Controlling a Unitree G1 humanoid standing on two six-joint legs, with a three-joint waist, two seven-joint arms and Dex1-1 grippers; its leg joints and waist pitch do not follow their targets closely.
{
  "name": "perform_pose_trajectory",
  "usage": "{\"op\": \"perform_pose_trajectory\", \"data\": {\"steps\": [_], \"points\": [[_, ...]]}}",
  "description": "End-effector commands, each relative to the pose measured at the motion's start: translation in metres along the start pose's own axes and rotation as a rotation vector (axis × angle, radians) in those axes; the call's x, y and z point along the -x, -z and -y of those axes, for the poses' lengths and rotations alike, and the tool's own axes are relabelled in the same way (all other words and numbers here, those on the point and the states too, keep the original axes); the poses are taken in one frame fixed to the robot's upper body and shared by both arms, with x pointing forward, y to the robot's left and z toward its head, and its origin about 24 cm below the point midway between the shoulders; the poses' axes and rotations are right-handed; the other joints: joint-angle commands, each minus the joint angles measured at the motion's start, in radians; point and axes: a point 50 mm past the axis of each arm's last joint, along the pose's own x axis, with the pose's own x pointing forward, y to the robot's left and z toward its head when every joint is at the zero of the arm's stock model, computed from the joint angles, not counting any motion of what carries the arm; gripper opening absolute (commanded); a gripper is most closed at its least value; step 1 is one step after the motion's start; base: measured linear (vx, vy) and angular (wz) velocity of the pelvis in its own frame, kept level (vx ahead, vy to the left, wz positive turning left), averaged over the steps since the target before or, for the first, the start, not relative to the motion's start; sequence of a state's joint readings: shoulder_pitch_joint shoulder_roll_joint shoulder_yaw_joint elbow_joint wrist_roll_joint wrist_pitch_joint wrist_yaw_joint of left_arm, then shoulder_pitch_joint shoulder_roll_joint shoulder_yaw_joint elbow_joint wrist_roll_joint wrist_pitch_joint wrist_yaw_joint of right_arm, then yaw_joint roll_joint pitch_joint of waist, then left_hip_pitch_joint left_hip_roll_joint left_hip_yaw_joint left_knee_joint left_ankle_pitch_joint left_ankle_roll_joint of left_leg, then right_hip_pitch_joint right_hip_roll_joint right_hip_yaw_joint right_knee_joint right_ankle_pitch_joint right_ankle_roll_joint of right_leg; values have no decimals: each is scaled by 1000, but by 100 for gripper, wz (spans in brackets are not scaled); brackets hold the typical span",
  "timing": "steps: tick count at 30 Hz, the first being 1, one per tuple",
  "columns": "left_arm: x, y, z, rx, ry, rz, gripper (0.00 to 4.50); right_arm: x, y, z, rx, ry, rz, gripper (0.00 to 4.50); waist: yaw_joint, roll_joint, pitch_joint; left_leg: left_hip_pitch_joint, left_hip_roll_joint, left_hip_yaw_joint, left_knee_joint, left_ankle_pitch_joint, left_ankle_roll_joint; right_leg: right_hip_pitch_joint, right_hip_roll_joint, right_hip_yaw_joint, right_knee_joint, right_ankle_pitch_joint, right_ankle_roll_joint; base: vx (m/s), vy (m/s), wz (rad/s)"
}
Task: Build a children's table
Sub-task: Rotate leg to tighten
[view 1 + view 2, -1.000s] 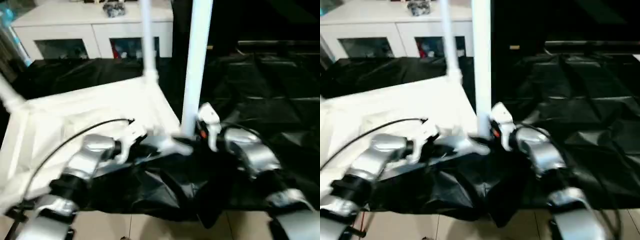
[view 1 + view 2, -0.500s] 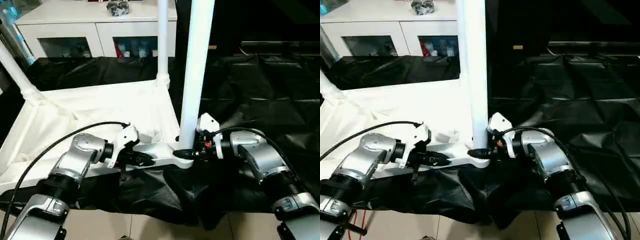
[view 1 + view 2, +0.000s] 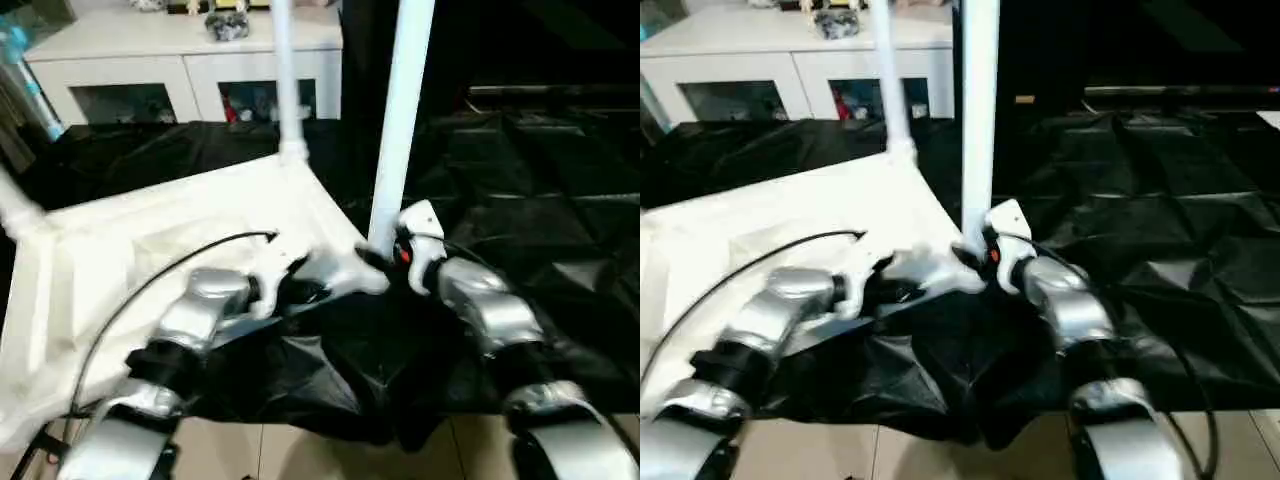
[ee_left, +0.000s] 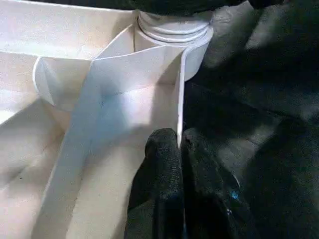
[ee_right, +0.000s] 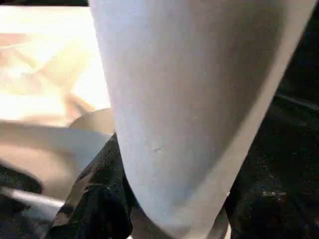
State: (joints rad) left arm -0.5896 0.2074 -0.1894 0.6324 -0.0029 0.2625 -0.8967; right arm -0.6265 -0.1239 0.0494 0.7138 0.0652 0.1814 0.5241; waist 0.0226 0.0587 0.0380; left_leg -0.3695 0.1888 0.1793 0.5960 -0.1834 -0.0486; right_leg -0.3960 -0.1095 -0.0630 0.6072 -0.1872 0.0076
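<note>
The white children's table top (image 3: 150,240) lies upside down on the black-draped work table, ribs facing up. Three white legs stand in its corner sockets: a near right leg (image 3: 400,120), a far leg (image 3: 285,80) and a left leg (image 3: 15,205). My left gripper (image 3: 305,292) is shut on the top's thin near rim (image 4: 180,99), just beside the near corner socket (image 4: 174,30). My right gripper (image 3: 385,258) is shut around the base of the near right leg (image 5: 189,99), with one black finger (image 5: 94,199) showing beside it.
The black cloth (image 3: 540,180) covers the work table to the right and hangs in folds over its front edge (image 3: 340,380). A white glass-door cabinet (image 3: 130,70) stands behind, with small items on it. Tan floor (image 3: 300,450) lies below.
Both grippers have kept their holds and carried the near corner up and away from me. The top has swung, with the far leg and left leg shifting left.
</note>
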Motion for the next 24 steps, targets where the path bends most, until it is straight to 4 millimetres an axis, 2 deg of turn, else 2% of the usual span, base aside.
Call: {"op": "perform_pose_trajectory", "data": {"steps": [1, 2, 4, 6, 8, 10, 11, 12, 13, 14, 15, 16, 17, 18, 19, 21, 22, 23, 24], "points": [[-15, -18, 10, -21, 6, 54, 0, -15, 34, -36, -94, -80, -127, 204, -8, -8, -38, 11, 26, -22, -94, -449, -32, 15, -37, 28, -114, -563, -116, 0, 0, 0], [-17, -19, 13, -23, 17, 59, 0, -17, 33, -38, -85, -74, -127, 204, -10, -9, -38, 11, 25, -22, -94, -457, -32, 14, -36, 26, -115, -563, -114, 0, 0, 0], [-19, -19, 15, -42, 41, 55, 0, -20, 30, -43, -97, -104, -103, 273, -17, -8, -40, 11, 25, -24, -95, -475, -31, 14, -36, 27, -114, -550, -118, 0, 0, 0], [-14, -18, 14, -76, 72, 48, 0, -18, 24, -43, -108, -164, -73, 275, -20, -10, -41, 11, 26, -23, -96, -473, -20, 16, -35, 28, -113, -518, -128, 0, 0, 0], [-9, -16, 13, -98, 100, 44, 0, -15, 21, -40, -90, -195, -63, 281, -17, -11, -47, 6, 29, -23, -99, -441, -8, 23, -35, 29, -108, -455, -145, 0, 0, 0], [-3, -16, 13, -112, 145, 48, 0, -10, 18, -38, -54, -265, -63, 316, -16, -7, -51, -3, 31, -19, -98, -372, 6, 34, -33, 30, -96, -326, -186, 0, 0, 0], [5, -14, 13, -126, 197, 51, 0, -4, 17, -36, -5, -351, -70, 316, -12, -3, -55, -2, 32, -16, -94, -333, 18, 37, -33, 30, -87, -245, -215, 53, -1, 0], [7, -13, 13, -131, 218, 51, 0, -2, 17, -35, 16, -384, -75, 316, -10, 3, -57, -2, 32, -15, -91, -310, 26, 40, -33, 29, -84, -204, -228, 53, -1, 0], [10, -12, 14, -136, 240, 44, 0, 1, 17, -34, 38, -419, -82, 316, -11, 1, -58, -4, 33, -12, -89, -285, 34, 42, -31, 28, -80, -157, -243, 64, -3, 2], [13, -10, 13, -143, 259, 29, 0, 6, 17, -33, 64, -462, -93, 316, -6, 3, -66, -3, 32, -6, -79, -197, 65, 48, -27, 25, -64, -10, -285, 53, -7, 1], [17, -8, 12, -157, 282, 13, 0, 11, 19, -32, 83, -522, -115, 316, -3, 12, -67, -2, 31, -7, -75, -169, 75, 49, -27, 23, -58, 30, -296, 53, -7, 1], [19, -6, 12, -167, 298, 2, 0, 15, 20, -31, 95, -564, -132, 316, 0, 6, -68, -3, 29, -4, -69, -130, 105, 51, -25, 20, -56, 85, -309, 0, 0, 0], [19, -6, 12, -167, 298, 2, 0, 15, 20, -31, 95, -564, -132, 316, 5, 6, -68, -4, 30, -3, -68, -123, 115, 51, -26, 20, -55, 92, -313, 0, 0, 0], [23, -3, 11, -176, 322, -15, 0, 24, 23, -30, 118, -643, -174, 316, 11, 16, -67, -2, 32, -2, -68, -128, 123, 48, -29, 20, -54, 79, -319, 0, 0, 0], [26, -2, 11, -177, 342, -25, 0, 30, 26, -28, 140, -697, -213, 316, 17, 7, -65, 0, 33, -1, -69, -148, 121, 50, -28, 19, -58, 41, -316, 0, 0, 0], [28, -1, 10, -175, 354, -31, 0, 34, 29, -26, 153, -723, -246, 316, 20, 4, -61, 1, 35, 1, -73, -177, 113, 47, -29, 22, -62, -10, -311, 0, 0, 0], [30, 0, 10, -167, 376, -35, 0, 38, 32, -24, 166, -739, -282, 316, 22, 1, -58, 3, 38, 0, -78, -219, 87, 45, -30, 24, -68, -90, -298, 0, 0, 0], [30, 0, 10, -162, 384, -34, 0, 39, 32, -23, 169, -747, -288, 316, 24, 3, -58, 5, 39, -2, -80, -229, 77, 46, -32, 25, -68, -112, -295, 0, 0, 0], [30, 0, 11, -158, 390, -32, 0, 40, 32, -23, 171, -754, -291, 301, 25, 0, -55, 5, 40, -2, -83, -248, 62, 44, -33, 27, -71, -156, -285, 0, 0, 0]]}}
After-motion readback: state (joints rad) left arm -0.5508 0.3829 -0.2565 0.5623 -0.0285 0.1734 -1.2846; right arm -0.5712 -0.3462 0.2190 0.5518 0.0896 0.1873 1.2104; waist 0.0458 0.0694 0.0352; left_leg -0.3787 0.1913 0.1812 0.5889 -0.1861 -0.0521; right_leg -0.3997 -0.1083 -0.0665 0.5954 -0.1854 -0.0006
